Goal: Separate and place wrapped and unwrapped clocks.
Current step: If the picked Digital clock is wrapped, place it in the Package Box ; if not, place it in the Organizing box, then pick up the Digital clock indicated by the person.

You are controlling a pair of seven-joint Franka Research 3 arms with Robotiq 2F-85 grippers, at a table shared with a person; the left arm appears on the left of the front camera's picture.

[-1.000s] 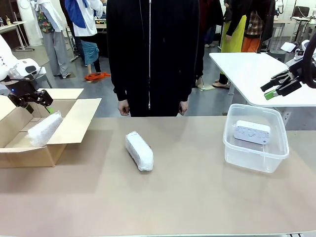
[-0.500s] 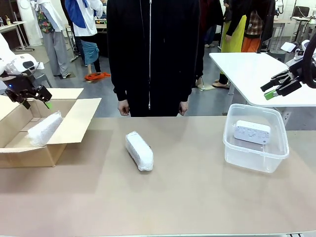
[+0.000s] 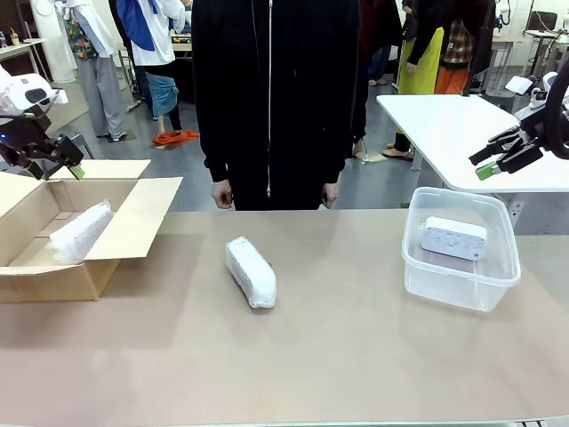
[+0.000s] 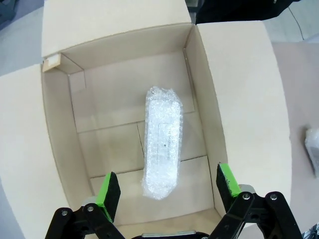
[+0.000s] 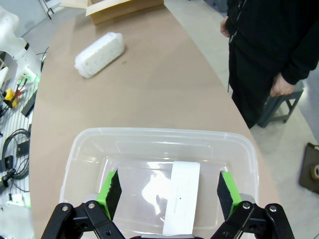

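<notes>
One wrapped clock (image 3: 80,231) lies slanted inside the open cardboard box (image 3: 133,218) at the left. My left gripper (image 3: 64,162) hangs open above the box, apart from the bundle. In the left wrist view the wrapped clock (image 4: 163,142) rests on the box floor (image 4: 109,149) below my open left gripper (image 4: 167,184). A second wrapped clock (image 3: 251,271) lies on the table's middle. The bare white unwrapped clock (image 3: 454,237) sits in the clear tub (image 3: 462,283). My right gripper (image 3: 498,156) hovers open high above the tub. In the right wrist view it (image 5: 167,191) holds nothing, with the unwrapped clock (image 5: 182,204) beneath.
A person (image 3: 271,98) stands at the far edge with hands hanging down. The box's flaps (image 3: 147,191) spread outwards. The right wrist view also takes in the tub rim (image 5: 164,133), the table's wrapped clock (image 5: 98,55) and the person's hand (image 5: 281,88).
My left gripper has risen up and to the left, away from the box, still open. The wrapped clock stays in the box. The right arm has not moved.
</notes>
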